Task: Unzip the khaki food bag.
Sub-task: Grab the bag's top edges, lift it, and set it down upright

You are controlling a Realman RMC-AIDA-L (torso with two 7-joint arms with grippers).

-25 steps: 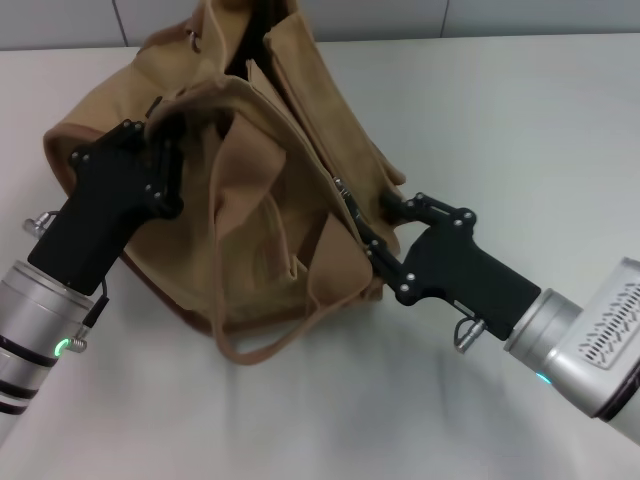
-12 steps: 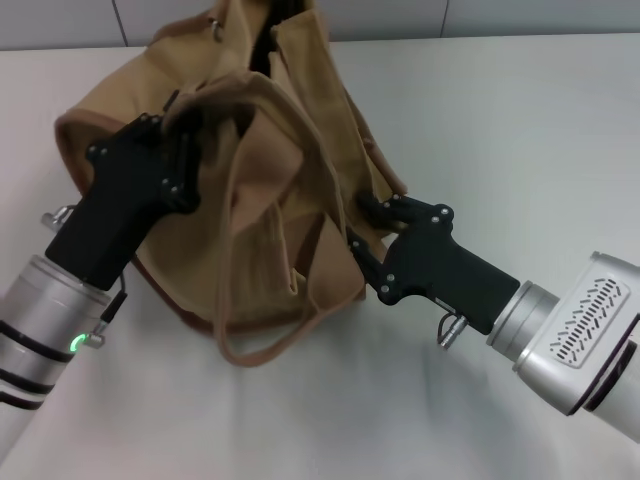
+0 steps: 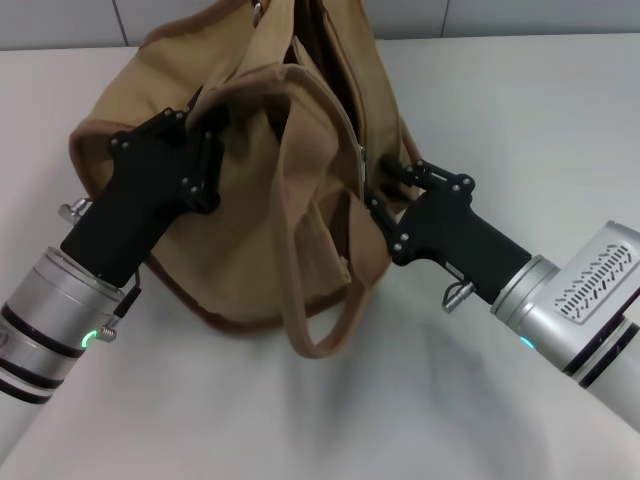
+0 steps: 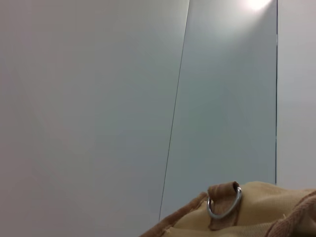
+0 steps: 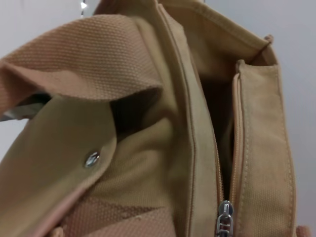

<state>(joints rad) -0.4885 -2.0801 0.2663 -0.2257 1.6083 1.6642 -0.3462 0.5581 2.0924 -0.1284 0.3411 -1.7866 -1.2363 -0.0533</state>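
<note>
The khaki food bag [image 3: 270, 220] stands slumped on the white table, held between both arms. My left gripper [image 3: 205, 120] is shut on the bag's upper left fabric beside a webbing handle. My right gripper [image 3: 378, 185] presses on the bag's right side at the zipper line, part open. The zipper is open above it, showing a dark gap [image 3: 320, 60]. The right wrist view shows the zipper pull [image 5: 224, 224], the open gap [image 5: 219, 113] and the pocket snap [image 5: 92, 158]. The left wrist view shows only a metal ring [image 4: 224, 202] on the bag top.
One webbing handle [image 3: 330, 330] hangs as a loop off the bag's front onto the white table [image 3: 520, 120]. A grey panelled wall [image 3: 60, 20] runs behind the table. The darker base trim [image 3: 200, 310] rests on the table at front left.
The bag has been pulled upright and shifted right. My right gripper has moved up along the zipper line and the dark gap has widened. My left gripper rose with the fabric.
</note>
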